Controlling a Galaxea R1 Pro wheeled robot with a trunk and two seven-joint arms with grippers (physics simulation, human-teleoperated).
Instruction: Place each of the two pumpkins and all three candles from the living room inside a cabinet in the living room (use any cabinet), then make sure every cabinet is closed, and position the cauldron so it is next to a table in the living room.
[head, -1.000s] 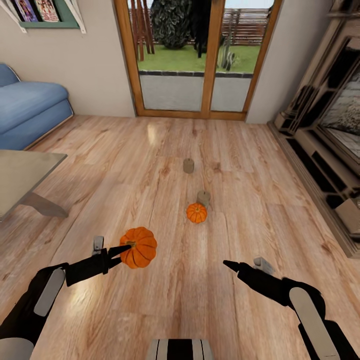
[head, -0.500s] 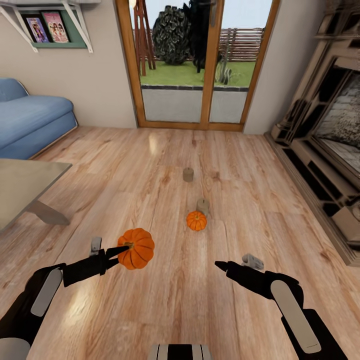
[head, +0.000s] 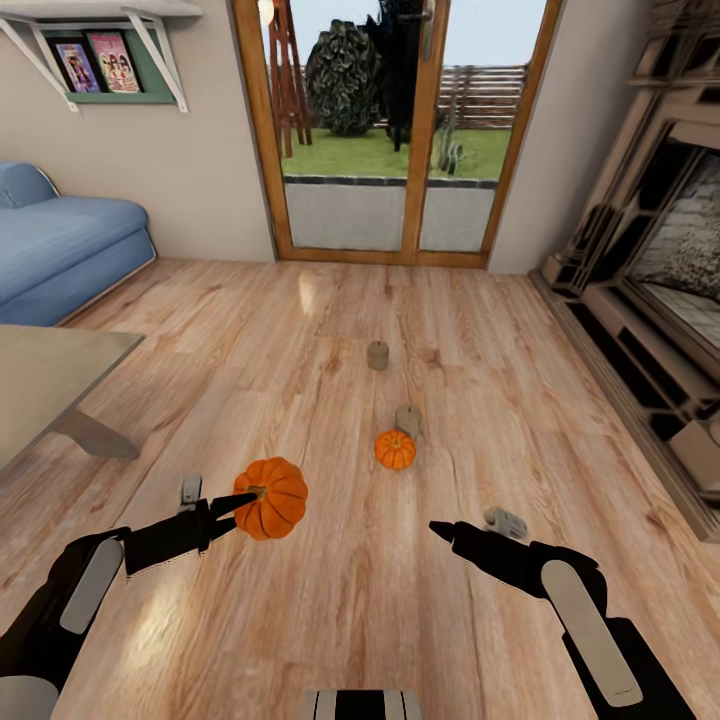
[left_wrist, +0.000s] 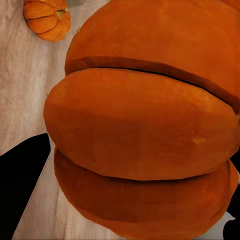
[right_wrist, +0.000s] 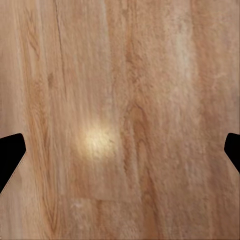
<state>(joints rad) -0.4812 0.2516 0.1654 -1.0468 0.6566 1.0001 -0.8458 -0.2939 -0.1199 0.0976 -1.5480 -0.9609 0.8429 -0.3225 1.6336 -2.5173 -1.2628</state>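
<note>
At the far left edge of the head view you have the corner of the table (head: 45, 375), with the blue sofa (head: 70, 245) behind it. Your left gripper (head: 238, 500) is clamped on the larger pumpkin (head: 272, 497), holding it clear of the floor (head: 300, 620); in the left wrist view the pumpkin (left_wrist: 150, 125) bulges between the two dark fingers (left_wrist: 22, 185), but the grip is only at the fingertips. The step in hand, as I judge it, is carrying this one to a cabinet, and none shows here, so you will have to turn the base. Keep the arm tucked and level while you swing round, and steer wide of what lies on the floor.

Ahead and to the right of the held pumpkin sits the smaller pumpkin (head: 395, 449), well apart from your left gripper, with one candle (head: 408, 419) just behind it, touching or nearly so. A second candle (head: 377, 355) stands further on toward the glass door (head: 385, 130).

Your right gripper (head: 470, 528) hangs empty with its jaws spread, bare boards between the fingertips in the right wrist view. The stone fireplace (head: 650, 260) runs along the right wall
</note>
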